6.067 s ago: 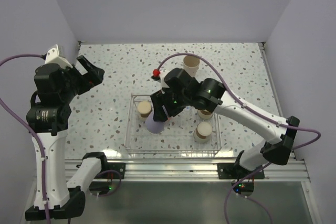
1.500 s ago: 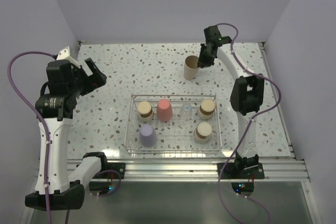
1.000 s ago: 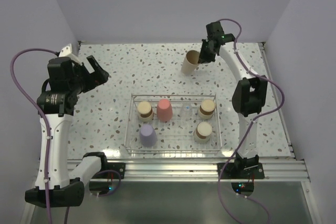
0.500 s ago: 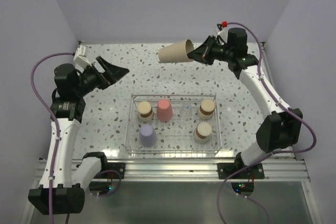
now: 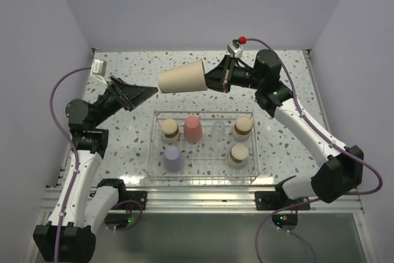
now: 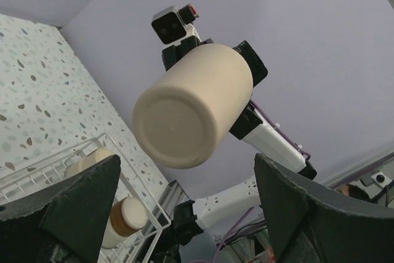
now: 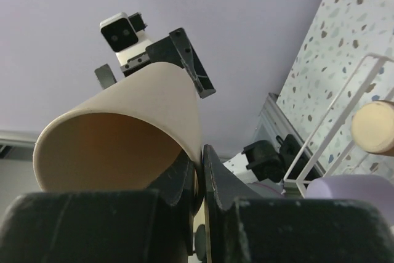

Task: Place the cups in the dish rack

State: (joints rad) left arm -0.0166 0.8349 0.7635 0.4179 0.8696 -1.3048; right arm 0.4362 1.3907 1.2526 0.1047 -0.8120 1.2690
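Right gripper (image 5: 223, 80) jaws are clamped on the rim of the beige plastic cup (image 5: 181, 78), one finger inside. The cup lies horizontal in the air over the table's (image 5: 123, 133) far half, beyond the dish rack's (image 5: 153, 146) far edge. Left gripper (image 5: 144, 97) jaws are spread wide, empty, aimed at the cup's base, not touching. Since half a second ago the cup has shifted left and the left gripper has closed in. The rack holds the red-pink cup (image 5: 192, 129), lavender cup (image 5: 173, 158), clear cup (image 5: 220, 129) and three cream-and-brown cups (image 5: 169, 129), unmoved.

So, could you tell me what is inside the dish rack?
Six cups: three cream tumblers with brown bands, a pink tumbler, a lavender tumbler, a clear tumbler. Anything beneath them is covered.
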